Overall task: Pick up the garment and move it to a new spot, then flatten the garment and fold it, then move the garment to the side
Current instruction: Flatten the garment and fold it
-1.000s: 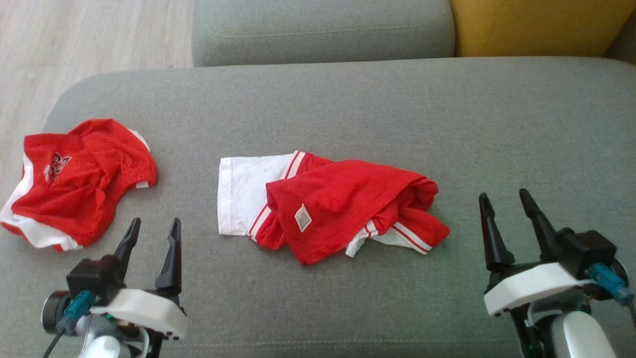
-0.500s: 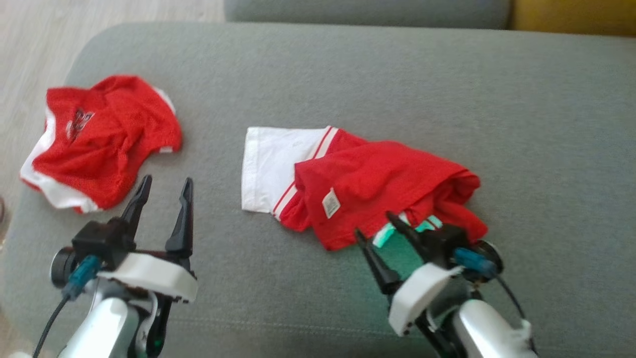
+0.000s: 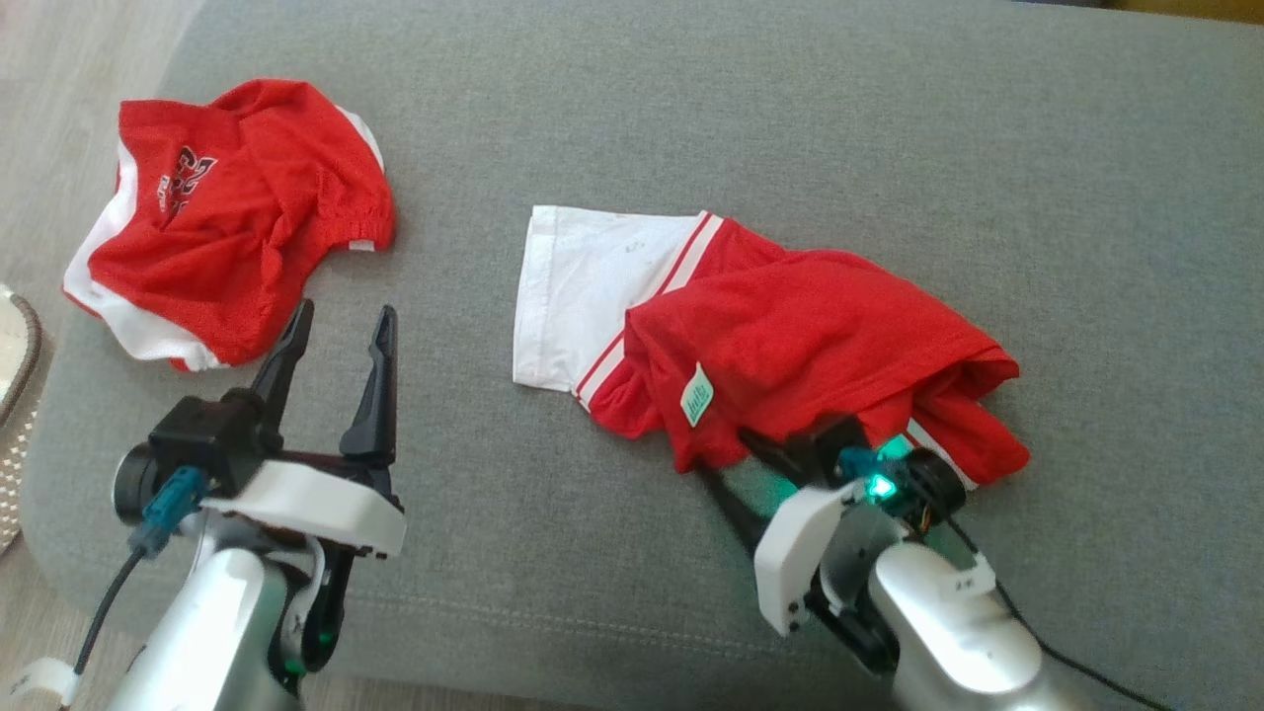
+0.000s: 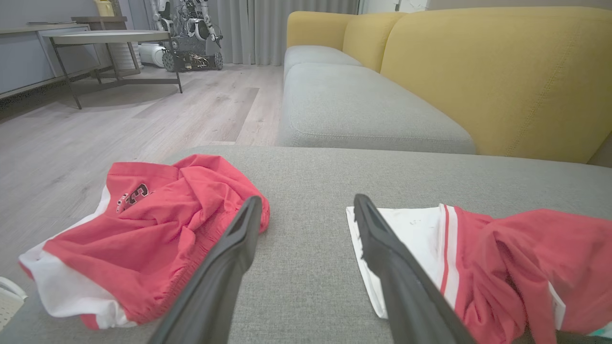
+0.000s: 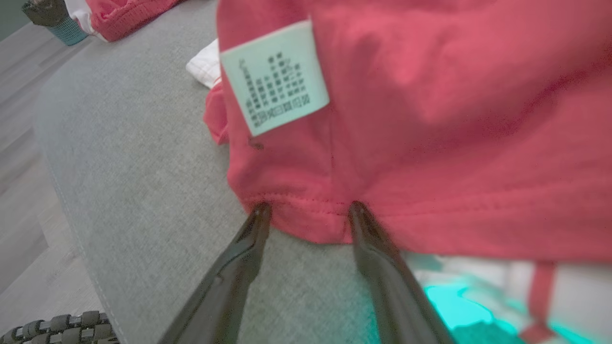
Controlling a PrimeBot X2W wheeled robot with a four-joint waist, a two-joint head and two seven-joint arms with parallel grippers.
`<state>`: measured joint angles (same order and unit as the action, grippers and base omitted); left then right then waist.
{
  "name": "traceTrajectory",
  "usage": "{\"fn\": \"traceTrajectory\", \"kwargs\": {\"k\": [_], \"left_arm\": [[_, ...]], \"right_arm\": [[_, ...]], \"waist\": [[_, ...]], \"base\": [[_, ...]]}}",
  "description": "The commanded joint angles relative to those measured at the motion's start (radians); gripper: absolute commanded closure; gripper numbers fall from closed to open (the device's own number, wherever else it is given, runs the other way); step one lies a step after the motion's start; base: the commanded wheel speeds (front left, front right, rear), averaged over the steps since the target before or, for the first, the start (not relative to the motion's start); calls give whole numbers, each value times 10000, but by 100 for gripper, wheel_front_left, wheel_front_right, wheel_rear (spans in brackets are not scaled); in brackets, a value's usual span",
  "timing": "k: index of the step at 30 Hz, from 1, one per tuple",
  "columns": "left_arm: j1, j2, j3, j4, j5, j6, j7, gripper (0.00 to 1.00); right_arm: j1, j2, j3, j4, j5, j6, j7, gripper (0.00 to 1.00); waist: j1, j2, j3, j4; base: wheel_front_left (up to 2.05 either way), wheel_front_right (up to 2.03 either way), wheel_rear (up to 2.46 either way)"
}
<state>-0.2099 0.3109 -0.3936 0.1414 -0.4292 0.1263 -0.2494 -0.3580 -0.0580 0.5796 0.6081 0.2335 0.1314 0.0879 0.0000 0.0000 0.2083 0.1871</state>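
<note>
A crumpled red and white garment (image 3: 790, 336) lies mid-frame in the head view on a grey sofa cushion (image 3: 691, 109). In the right wrist view, the right gripper (image 5: 308, 210) has its jaws apart. Its tips straddle the garment's near hem below the care label (image 5: 275, 76), probably because a stitched edge gives a firm pinch for lifting. The left gripper (image 3: 343, 316) hovers wide open at lower left, clear of the cloth, below a second red garment (image 3: 227, 207).
</note>
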Motion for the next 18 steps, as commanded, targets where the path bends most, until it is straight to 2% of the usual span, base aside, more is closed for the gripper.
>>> {"fn": "traceTrajectory", "kwargs": {"k": [1,6,11,18], "left_arm": [[-469,182,514,-258,93,-23,-121,0],[-431,52,748,-233,286,-155,-122,0],[-297,-16,988,-215,458,-233,-123,0],[-63,-62,1261,-297,626,-244,-123,0]], "right_arm": [[-196,78,211,-36,124,-7,-45,100],[-498,78,238,135,366,-7,-386,100],[-592,78,-190,-729,456,-7,-984,100],[-455,73,-2365,-2624,-904,-7,-786,100]], "waist": [[0,0,23,-24],[0,0,35,-156],[0,0,-117,-410],[0,0,-314,-873]], "base": [[0,0,0],[0,0,0],[0,0,0],[0,0,0]]}}
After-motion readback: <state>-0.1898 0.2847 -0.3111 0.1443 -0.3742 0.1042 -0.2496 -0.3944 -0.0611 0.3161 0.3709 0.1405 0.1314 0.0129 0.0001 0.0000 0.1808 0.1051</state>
